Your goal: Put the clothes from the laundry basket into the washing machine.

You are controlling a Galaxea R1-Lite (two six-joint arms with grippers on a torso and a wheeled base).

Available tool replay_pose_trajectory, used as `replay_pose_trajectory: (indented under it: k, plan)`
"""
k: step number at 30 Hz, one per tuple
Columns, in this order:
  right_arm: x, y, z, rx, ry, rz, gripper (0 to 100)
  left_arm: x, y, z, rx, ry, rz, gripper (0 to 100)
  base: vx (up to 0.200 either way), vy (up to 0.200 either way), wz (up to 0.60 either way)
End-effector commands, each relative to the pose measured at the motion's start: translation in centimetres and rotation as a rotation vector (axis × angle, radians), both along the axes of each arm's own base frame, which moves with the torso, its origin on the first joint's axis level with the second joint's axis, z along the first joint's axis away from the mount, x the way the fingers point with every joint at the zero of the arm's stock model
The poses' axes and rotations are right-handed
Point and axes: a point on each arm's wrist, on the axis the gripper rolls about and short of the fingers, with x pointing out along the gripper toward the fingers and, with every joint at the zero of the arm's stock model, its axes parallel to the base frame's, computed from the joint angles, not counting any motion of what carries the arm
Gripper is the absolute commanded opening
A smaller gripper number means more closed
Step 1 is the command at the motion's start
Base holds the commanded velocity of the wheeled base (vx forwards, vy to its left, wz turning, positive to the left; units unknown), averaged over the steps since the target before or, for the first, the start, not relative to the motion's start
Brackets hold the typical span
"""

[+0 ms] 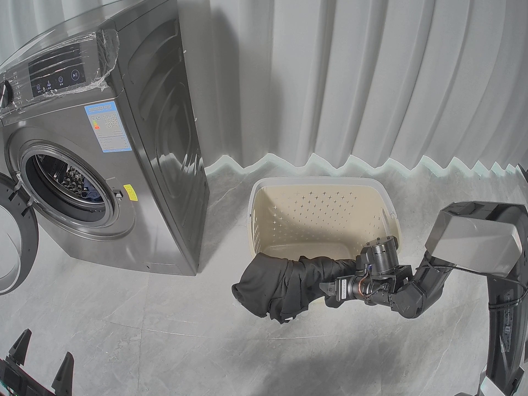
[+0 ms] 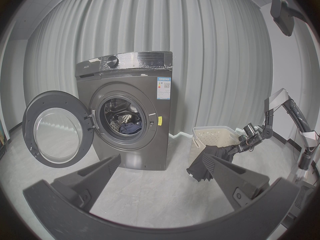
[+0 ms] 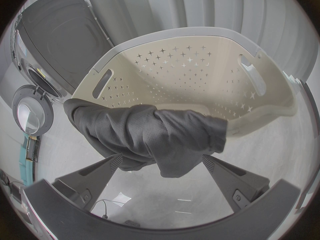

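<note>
A dark grey garment (image 1: 280,284) lies bunched across the near rim of the beige laundry basket (image 1: 319,181), one end hanging down outside its left corner. My right gripper (image 1: 331,291) is at the garment's right end. In the right wrist view the garment (image 3: 146,134) stretches across both fingertips of that gripper (image 3: 161,159), whose fingers stand wide apart, open. The basket (image 3: 173,34) holds nothing else that I can see. The washing machine (image 1: 154,111) stands to the left with its drum (image 2: 125,117) open and blue cloth (image 2: 131,128) inside. My left gripper (image 1: 43,358) hangs open, low at the near left.
The machine's round door (image 2: 56,129) is swung open to its left, towards my left arm. A pleated white curtain (image 1: 357,67) closes the back. Bare pale floor (image 1: 181,314) lies between the basket and the machine.
</note>
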Motion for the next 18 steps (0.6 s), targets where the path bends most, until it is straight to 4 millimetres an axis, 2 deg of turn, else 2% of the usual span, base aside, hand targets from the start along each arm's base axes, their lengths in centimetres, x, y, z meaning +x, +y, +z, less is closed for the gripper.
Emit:
replay_pose_trajectory:
  k: [1,3,4,17,18]
  plan:
    - [0.7,0.3,-0.1,0.007,-0.015,-0.001,100,0.0,0.0,-0.5,0.0,0.0,0.0,100,0.0,0.0,0.0]
    - [0.8,0.4,-0.2,0.009,-0.019,-0.001,100,0.0,0.0,-0.5,0.0,0.0,0.0,100,0.0,0.0,0.0]
    - [0.9,0.4,-0.2,0.012,-0.025,-0.002,0,0.0,0.0,-0.5,0.0,0.0,0.0,100,0.0,0.0,0.0]
    - [0.0,0.2,0.1,0.037,-0.003,-0.02,0,0.0,0.0,-0.5,-0.003,0.0,0.005,100,0.0,0.0,0.0]
    - [-0.5,0.2,1.0,0.043,-0.015,-0.017,0,0.0,0.0,-0.5,-0.003,0.0,0.005,100,0.0,0.0,0.0]
